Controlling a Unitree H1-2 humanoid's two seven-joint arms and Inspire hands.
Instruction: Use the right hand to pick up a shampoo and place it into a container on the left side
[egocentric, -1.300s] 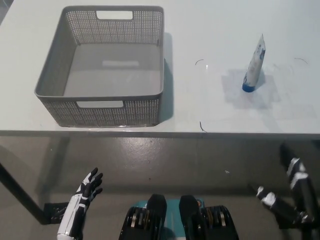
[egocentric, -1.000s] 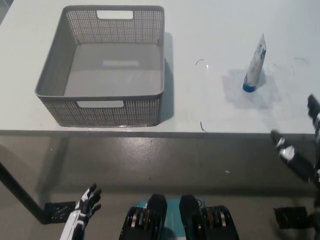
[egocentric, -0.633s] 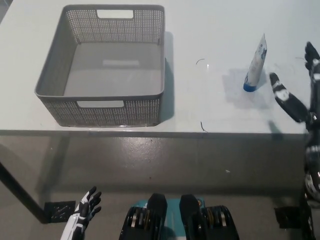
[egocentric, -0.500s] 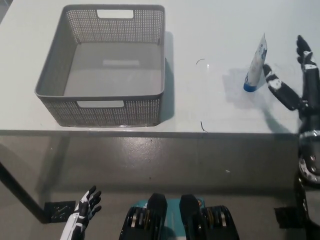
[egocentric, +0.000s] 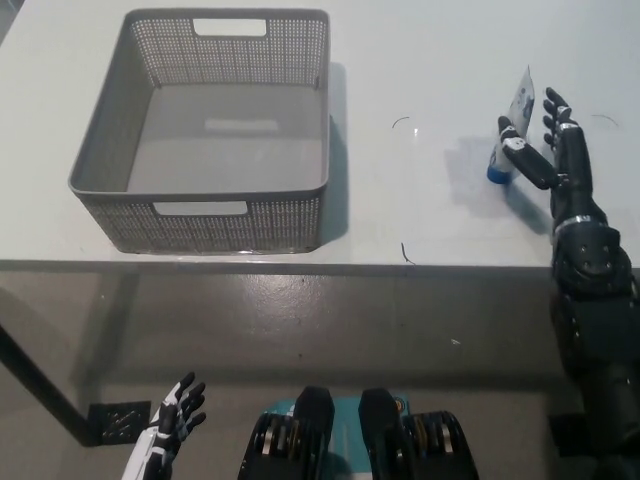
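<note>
1. Standing upright on its blue cap, the shampoo tube (egocentric: 513, 128) sits on the right part of the white counter (egocentric: 430, 70).
2. The black right robot hand (egocentric: 548, 150) is just beside the tube, fingers spread around it, not clearly gripping.
3. The grey container (egocentric: 205, 205) sits well apart to the left.
4. The white left robot hand (egocentric: 175, 430) hangs low with fingers apart.

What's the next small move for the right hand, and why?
Probably close the fingers on the shampoo tube: the right hand is open right beside the upright tube, not yet gripping. The grey basket sits empty; the left hand rests low.
</note>
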